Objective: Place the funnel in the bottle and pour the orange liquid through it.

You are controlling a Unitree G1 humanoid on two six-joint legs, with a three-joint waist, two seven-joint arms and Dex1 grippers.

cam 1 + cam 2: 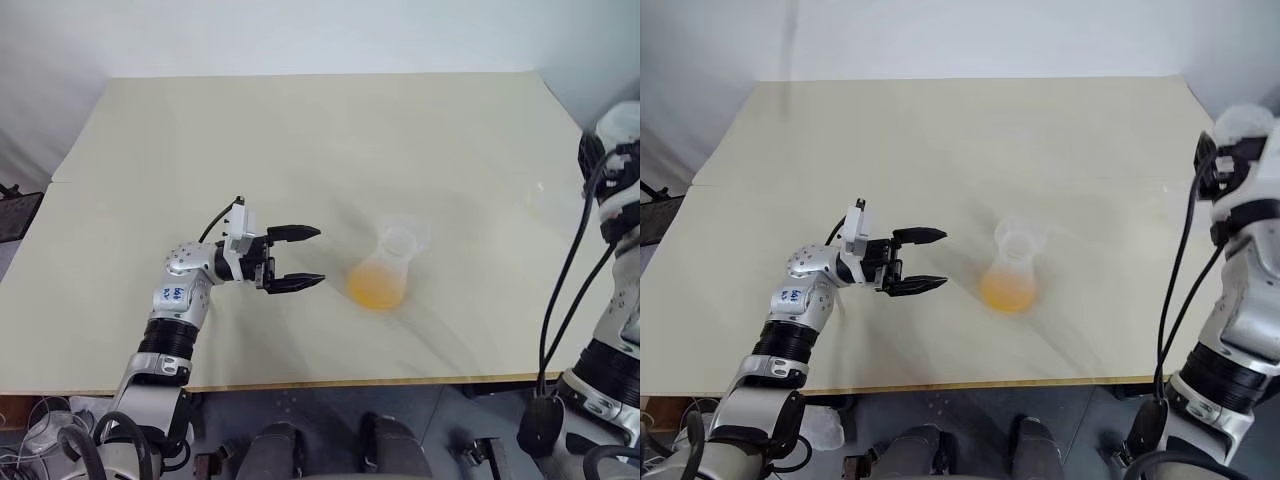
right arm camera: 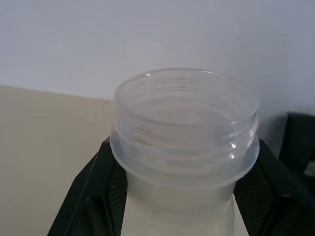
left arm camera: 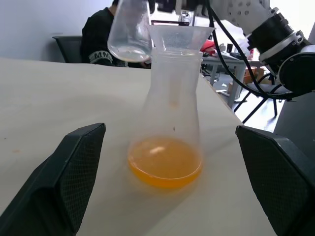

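Your bottle (image 1: 382, 272) stands on the bench (image 1: 300, 140) toward the front edge, a bit right of centre, funnel (image 3: 180, 38) seated in its neck. The orange liquid (image 3: 165, 161) sits in the bottle's base, a shallow layer, so the pour looks done or near done.

Your left gripper (image 1: 297, 258) hovers just beside the bottle on its left, fingers spread wide, holding nothing, pointing across at the bottle body.

Your right gripper (image 2: 182, 196) is closed on the neck of the other clear flask (image 2: 184, 130), up near the bench's right edge, well apart from the bottle. The flask looks empty bar a faint orange film on the threads.

Handling call: the bottle is thin clear plastic, light with that little liquid, likely slick and easy to tip or squash. The funnel just rests loose in the neck and would pop out on a knock. If you steady it, take the narrow upper body below the rim, gently. Set the empty flask down upright; it's featherlight and could topple.
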